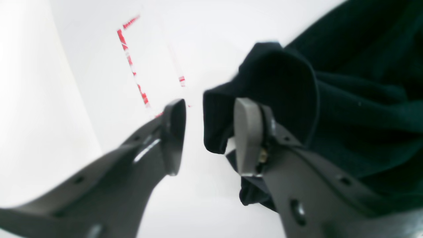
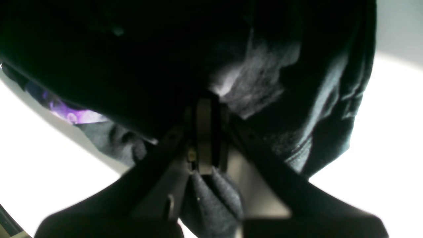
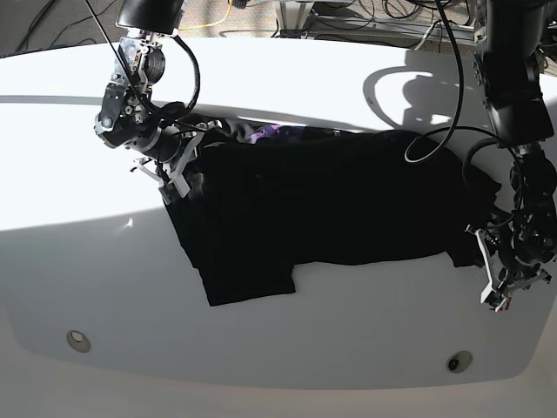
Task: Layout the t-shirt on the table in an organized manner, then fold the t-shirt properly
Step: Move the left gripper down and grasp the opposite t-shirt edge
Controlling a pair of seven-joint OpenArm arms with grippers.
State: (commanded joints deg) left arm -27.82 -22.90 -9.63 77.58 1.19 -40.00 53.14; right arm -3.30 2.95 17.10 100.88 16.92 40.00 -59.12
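Observation:
The black t-shirt (image 3: 322,209) lies spread across the middle of the white table (image 3: 305,348), with a purple patch (image 3: 265,133) showing at its far edge. My right gripper (image 2: 205,132) is shut on a bunch of the shirt's cloth (image 2: 148,66); in the base view it (image 3: 174,187) sits at the shirt's left end. A purple patch (image 2: 76,115) shows under the cloth there. My left gripper (image 1: 211,105) is open at the shirt's right end (image 3: 500,296). A fold of the shirt (image 1: 271,76) lies on the table below its fingers.
A red dashed mark (image 1: 132,66) lies on the table beyond the left gripper. Two round metal discs (image 3: 77,338) (image 3: 459,360) sit near the table's front edge. Cables (image 3: 435,131) hang over the back right. Bright sunlight covers the table's far part.

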